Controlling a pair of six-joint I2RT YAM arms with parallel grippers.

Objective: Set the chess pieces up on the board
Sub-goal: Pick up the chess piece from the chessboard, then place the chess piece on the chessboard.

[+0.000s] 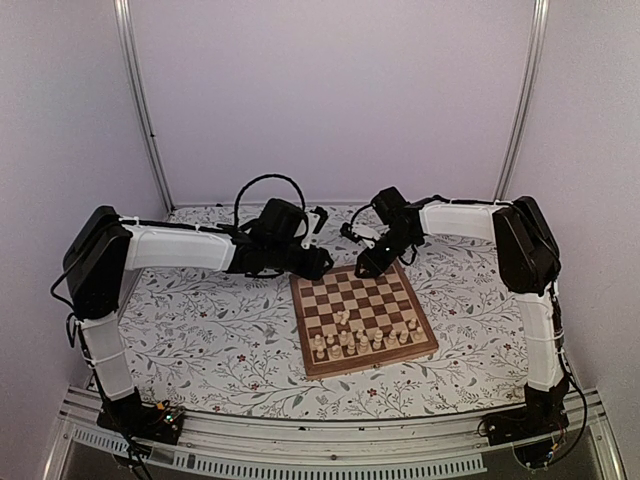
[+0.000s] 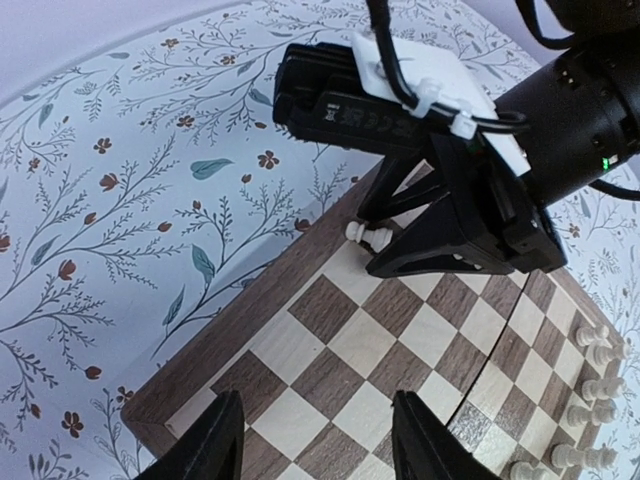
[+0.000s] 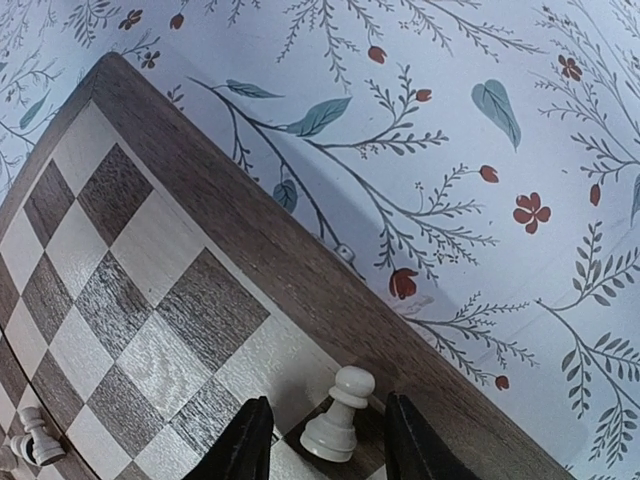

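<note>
**Figure. Chess set-up, part-way stage, in three views.** The floral worktop carries the board, which lies between the two arms, slightly right of centre and turned at an angle.

The left gripper hangs over the board's far left corner. Its jaws are parted and nothing is seen between them. The right gripper is lowered to the far edge of the board. Its jaws are spread to either side of a single pawn, with a gap visible on each side, so no grip is shown.

The chess pieces are gathered mainly in the rows nearest the arm bases, with one or two standing a little forward of them. Whether each stands on its proper square cannot be told at this size. The pawn is seen lying on its side on a dark square of the farthest row, just inside the border.

The middle and far squares are otherwise bare. The near side is therefore judged largely arranged, and the far side barely begun.
</note>
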